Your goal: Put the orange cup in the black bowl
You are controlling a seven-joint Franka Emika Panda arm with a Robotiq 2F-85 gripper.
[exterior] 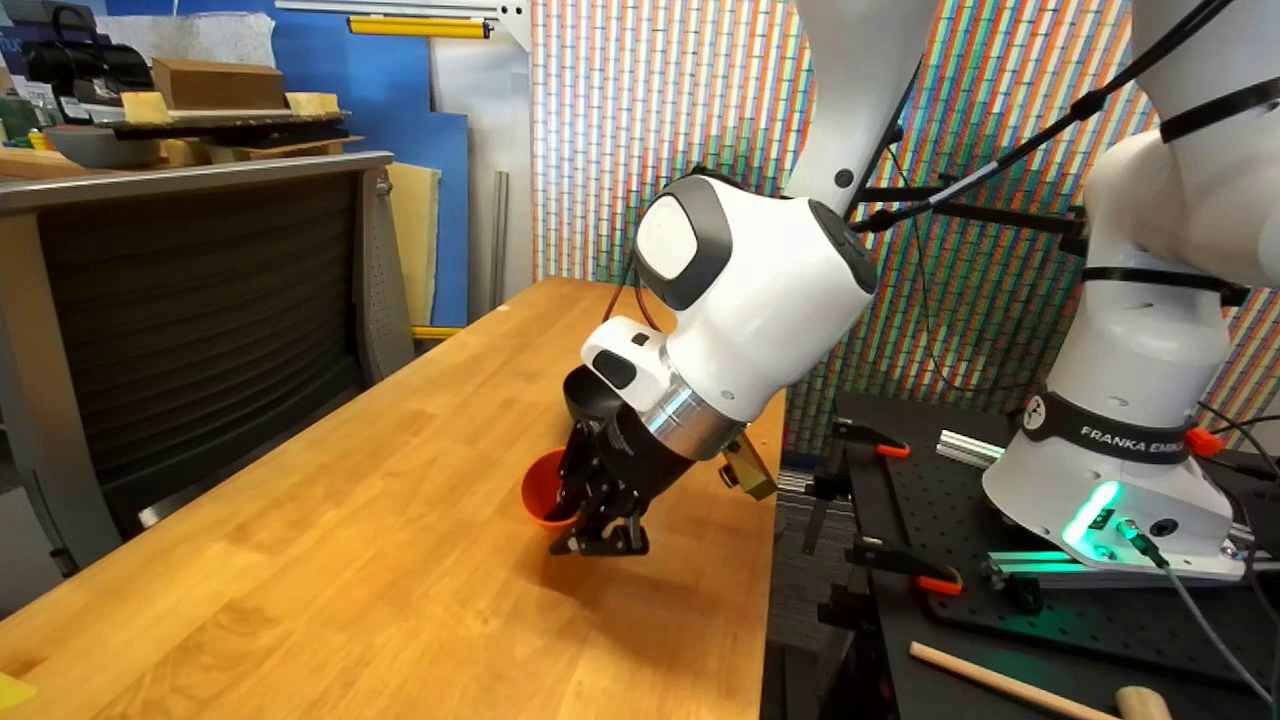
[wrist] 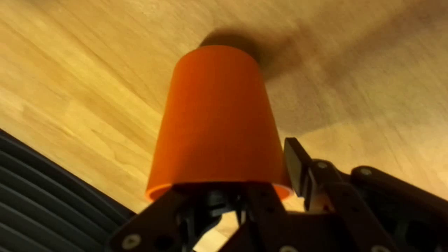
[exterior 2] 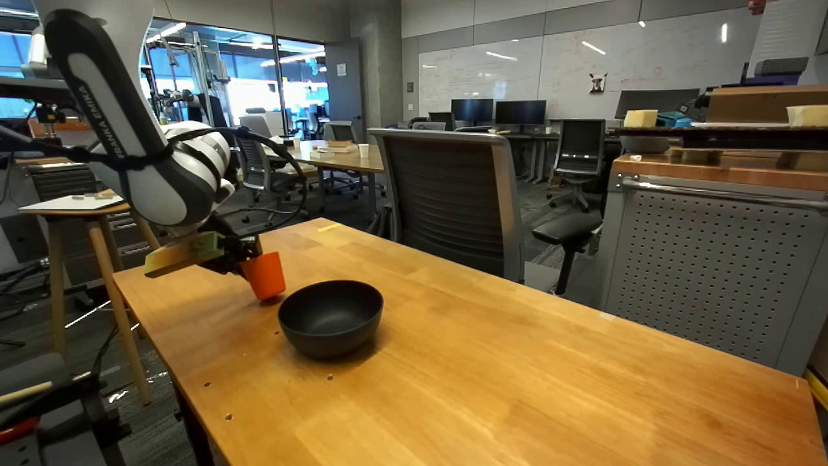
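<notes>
jaws closing on orange cup's wall, black bowl (exterior 2: 332, 318) close by

you have the jaws closing on the wall of the orange cup: in the wrist view one jaw runs into its mouth and the other lies along the outside. the cup leans, its mouth toward the jaws and its narrower base pointing down and away from them. a dark shadow (wrist: 232, 39) falls on the surface (exterior 2: 517, 362) right by that base, but you cannot tell whether the base touches down.

in an exterior view you find the cup outside the black bowl and near its rim, on the side toward the short edge that ends at the corner with the yellow strip (exterior 2: 328, 227). the bowl stands upright on the surface, nearer the long edge by the arm base (exterior: 1110, 475) than the long edge beside the ribbed chair (exterior 2: 446, 204). a few small holes (exterior 2: 228, 417) dot the surface between the bowl and that nearer edge.

the white arm (exterior: 765, 300) reaches in over the same edge, tilted, and in an exterior view you see a green light (exterior: 1092, 512) on its base.
</notes>
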